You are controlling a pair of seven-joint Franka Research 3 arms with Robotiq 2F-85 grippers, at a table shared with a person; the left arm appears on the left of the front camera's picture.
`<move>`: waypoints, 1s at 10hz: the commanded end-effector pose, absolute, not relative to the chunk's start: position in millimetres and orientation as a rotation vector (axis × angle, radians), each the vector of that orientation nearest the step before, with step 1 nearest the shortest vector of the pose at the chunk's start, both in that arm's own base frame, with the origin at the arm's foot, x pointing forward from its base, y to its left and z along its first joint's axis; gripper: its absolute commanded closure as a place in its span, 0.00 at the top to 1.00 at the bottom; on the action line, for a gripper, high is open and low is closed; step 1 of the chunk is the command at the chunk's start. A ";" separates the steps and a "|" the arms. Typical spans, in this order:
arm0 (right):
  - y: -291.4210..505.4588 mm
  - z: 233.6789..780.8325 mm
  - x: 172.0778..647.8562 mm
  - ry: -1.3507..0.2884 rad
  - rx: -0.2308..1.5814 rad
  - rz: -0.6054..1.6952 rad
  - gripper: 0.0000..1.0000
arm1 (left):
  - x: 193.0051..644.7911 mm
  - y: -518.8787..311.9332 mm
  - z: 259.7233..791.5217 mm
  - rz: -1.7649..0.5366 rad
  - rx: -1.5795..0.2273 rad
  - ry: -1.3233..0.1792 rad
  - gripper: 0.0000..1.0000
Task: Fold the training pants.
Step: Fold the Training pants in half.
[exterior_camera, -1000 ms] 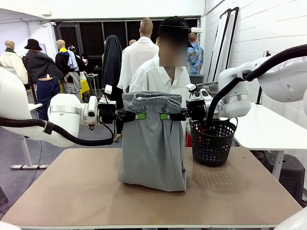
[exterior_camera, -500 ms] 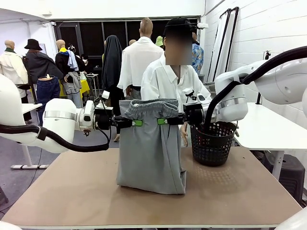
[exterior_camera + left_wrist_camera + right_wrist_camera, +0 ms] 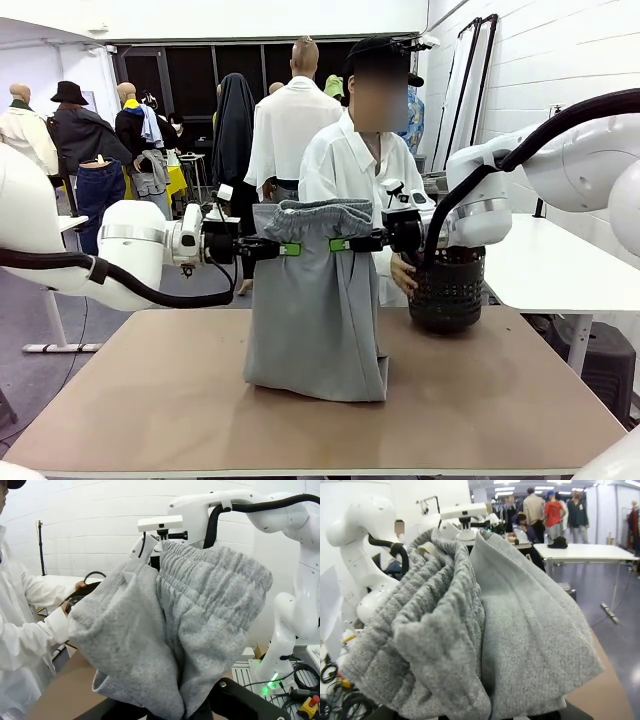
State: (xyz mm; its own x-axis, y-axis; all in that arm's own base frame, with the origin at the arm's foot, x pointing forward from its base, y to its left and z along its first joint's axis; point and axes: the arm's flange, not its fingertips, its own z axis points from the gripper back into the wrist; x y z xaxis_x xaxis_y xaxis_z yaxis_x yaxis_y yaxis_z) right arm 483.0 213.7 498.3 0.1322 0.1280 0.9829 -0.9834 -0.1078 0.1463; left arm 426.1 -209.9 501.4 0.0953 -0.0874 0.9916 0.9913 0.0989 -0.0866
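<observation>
training pants (image 3: 318, 300) held upright by waistband, left gripper (image 3: 291, 248) and right gripper (image 3: 340, 244) clamped on it

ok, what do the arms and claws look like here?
Both arms are glossy white with rounded joints and black cable hoses. The left claw and right claw are black with green pads. The person wears a white shirt.

Tabletop (image 3: 150, 400) left of hanging pants (image 3: 318, 310) free; black basket (image 3: 447, 290), person's hand (image 3: 402, 273) crowd right.
</observation>
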 end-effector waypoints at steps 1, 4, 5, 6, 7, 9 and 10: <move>207.4 521.6 509.0 -0.938 1.254 1.270 0.00 | 445.8 -224.1 507.9 -1.133 -1.107 -1.151 0.00; 198.9 543.8 534.3 -0.955 1.176 1.332 0.00 | 467.4 -235.4 522.6 -1.132 -1.059 -1.194 0.00; 197.3 550.2 539.3 -0.950 1.158 1.336 0.00 | 470.2 -236.8 528.0 -1.129 -1.037 -1.211 0.00; 194.6 553.7 544.7 -0.947 1.143 1.330 0.00 | 476.4 -236.6 534.6 -1.123 -1.012 -1.240 0.00; 192.3 554.7 545.8 -0.957 1.127 1.326 0.00 | 479.7 -233.9 542.3 -1.122 -0.984 -1.264 0.00; 196.0 546.1 532.8 -0.974 1.150 1.341 0.00 | 470.2 -230.4 531.6 -1.127 -1.047 -1.192 0.00; 196.0 546.1 532.8 -0.974 1.150 1.341 0.00 | 470.2 -230.4 531.6 -1.127 -1.047 -1.192 0.00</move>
